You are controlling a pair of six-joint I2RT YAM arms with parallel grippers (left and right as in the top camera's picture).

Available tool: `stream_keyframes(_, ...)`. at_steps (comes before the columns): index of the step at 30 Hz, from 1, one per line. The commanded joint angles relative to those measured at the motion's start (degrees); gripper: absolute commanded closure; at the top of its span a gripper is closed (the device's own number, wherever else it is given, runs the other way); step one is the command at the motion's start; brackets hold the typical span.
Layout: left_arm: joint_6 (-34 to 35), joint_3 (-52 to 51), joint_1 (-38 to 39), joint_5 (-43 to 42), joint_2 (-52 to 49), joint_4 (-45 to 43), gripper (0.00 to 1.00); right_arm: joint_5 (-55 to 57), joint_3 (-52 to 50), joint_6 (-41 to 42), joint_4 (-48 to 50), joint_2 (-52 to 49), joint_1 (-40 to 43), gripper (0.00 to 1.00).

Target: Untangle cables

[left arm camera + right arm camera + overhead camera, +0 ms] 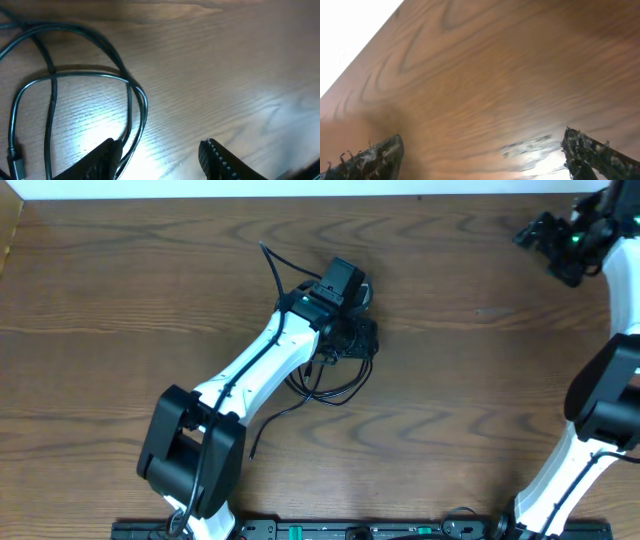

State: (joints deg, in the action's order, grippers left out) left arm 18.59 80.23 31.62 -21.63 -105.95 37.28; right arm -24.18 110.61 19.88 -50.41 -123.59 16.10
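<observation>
Glare whitens the brown wood-grain table (215, 75) in both wrist views. The right wrist view is blurred throughout.

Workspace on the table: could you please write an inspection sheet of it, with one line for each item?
Surface: wooden table, bare grain.
Job's things: black cable lies in loose crossing loops at mid-table, its plug end flat on the wood; white cable not seen.
Clutter: nothing seen.
Grippers: left gripper is low over the loops, jaws apart, with one strand close beside one finger; right gripper is wide open over bare wood near the far right corner, holding nothing.
Cables: black arm wire runs along the left arm.
Surroundings: white band beyond the far edge; black rail at the near edge.
</observation>
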Motion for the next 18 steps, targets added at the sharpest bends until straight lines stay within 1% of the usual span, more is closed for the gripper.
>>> stream_keyframes(1,-3.8,-0.5,1.0,0.9,-2.4,0.3,0.48,-0.3,-0.7,-0.9,-2.4,2.0,-3.0,0.05)
stream_keyframes(5,-3.7,-0.5,1.9,1.3,-5.5,0.1,0.59,4.7,-0.9,-0.9,-5.3,1.9,-5.2,0.06)
stream_keyframes(7,-3.4,-0.6,2.2,1.4,-7.1,-0.1,0.6,5.2,-0.9,-2.1,-6.4,2.0,-5.5,0.07)
stream_keyframes(10,-0.9,-0.5,2.4,1.4,-9.3,-1.0,0.6,5.3,-0.9,-3.9,-7.7,2.0,-5.7,0.08)
stream_keyframes(14,0.9,-0.6,2.4,1.3,-11.8,-2.4,0.6,5.3,-0.9,-4.3,-9.1,1.9,-5.7,0.08)
stream_keyframes(18,1.6,-0.6,2.4,1.4,-12.5,-2.4,0.65,5.4,-0.9,-5.7,-9.9,1.9,-5.7,0.08)
